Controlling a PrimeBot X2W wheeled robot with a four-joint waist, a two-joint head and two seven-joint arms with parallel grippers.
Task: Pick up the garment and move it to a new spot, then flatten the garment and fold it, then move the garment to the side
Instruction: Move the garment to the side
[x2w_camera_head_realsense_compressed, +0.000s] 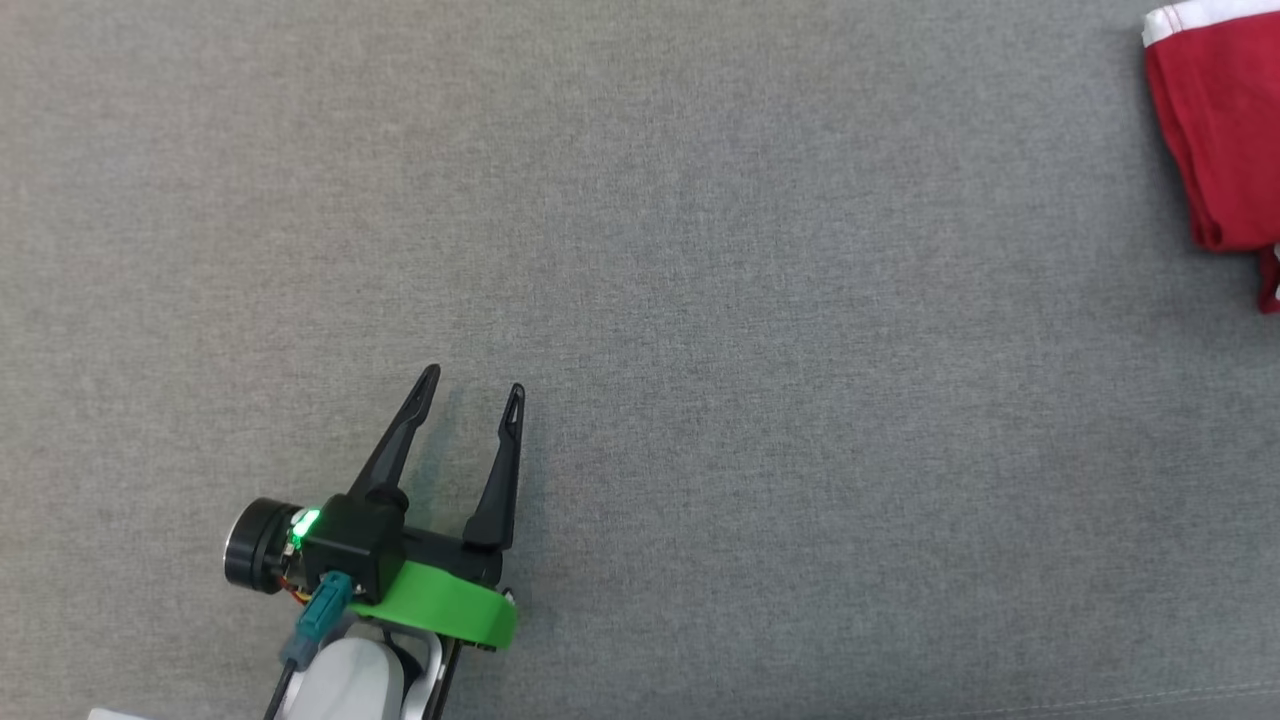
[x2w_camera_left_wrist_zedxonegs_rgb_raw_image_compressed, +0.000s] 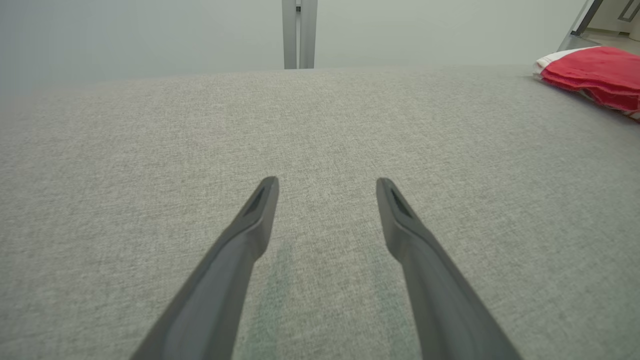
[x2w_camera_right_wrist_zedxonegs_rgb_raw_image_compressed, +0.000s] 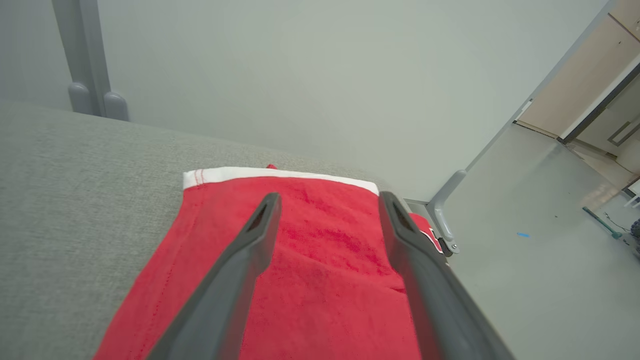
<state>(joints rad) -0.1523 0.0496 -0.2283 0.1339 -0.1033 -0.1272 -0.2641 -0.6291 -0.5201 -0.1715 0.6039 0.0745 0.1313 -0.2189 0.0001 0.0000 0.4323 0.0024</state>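
At the far right edge of the grey counter (x2w_camera_head_realsense_compressed: 700, 300) lies the folded red garment (x2w_camera_head_realsense_compressed: 1215, 130), its long axis running away from me and its white band at the far end. My right gripper (x2w_camera_right_wrist_zedxonegs_rgb_raw_image_compressed: 328, 197) hangs over it, spread and grasping nothing. My left gripper (x2w_camera_head_realsense_compressed: 472, 380), likewise spread and empty, sits well apart, so the right arm is nearer.

Grey woven cloth surface (x2w_camera_head_realsense_compressed: 700, 300) looks matt and a bit coarse, kinda like sofa fabric. Red cloth garment with a white hem (x2w_camera_right_wrist_zedxonegs_rgb_raw_image_compressed: 325, 300), upper right of the head view, is soft and slightly fuzzy. Dark fingers (x2w_camera_left_wrist_zedxonegs_rgb_raw_image_compressed: 247, 235) look like matt plastic; the green plastic collar (x2w_camera_head_realsense_compressed: 450, 610) has a slight sheen.
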